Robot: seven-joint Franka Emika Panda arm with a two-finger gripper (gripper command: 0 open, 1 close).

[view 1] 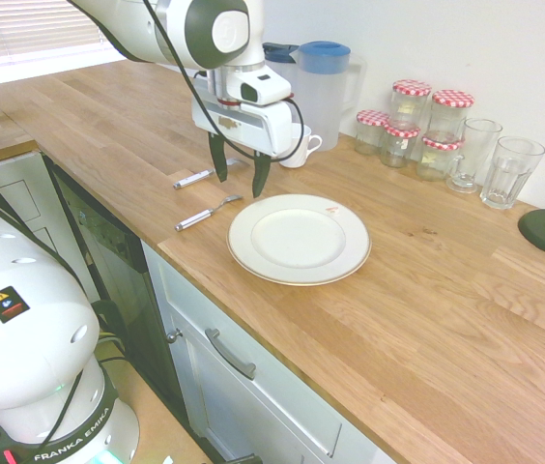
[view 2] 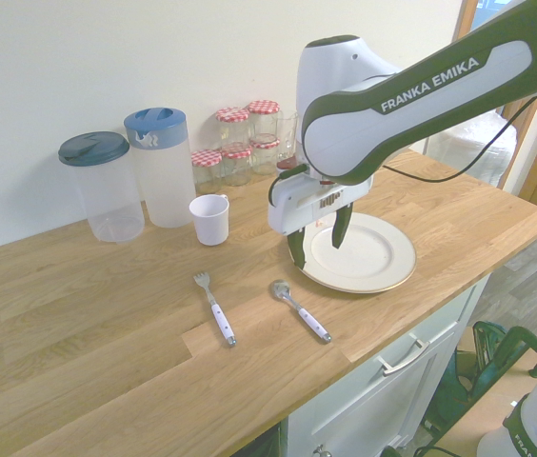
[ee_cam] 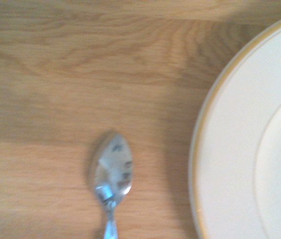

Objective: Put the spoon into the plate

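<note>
The silver spoon with a white handle (view 2: 301, 311) lies beside the round cream-white plate (view 2: 362, 252). The dark-fingered white gripper (view 2: 317, 249) hangs wide and empty; descending off-centre, it could pinch only handle and tip the spoon.

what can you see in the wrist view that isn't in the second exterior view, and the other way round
Only the wrist view: reflections and small dark marks inside the silver spoon's oval bowl.

Only the second exterior view: the silver fork with a white handle, the white mug, the blue-lidded translucent pitcher, the red-checked-lid glass jars and the open dark-fingered gripper.

Both: the spoon lying on the wooden countertop beside, not touching, the round cream plate with a gold edge.
</note>
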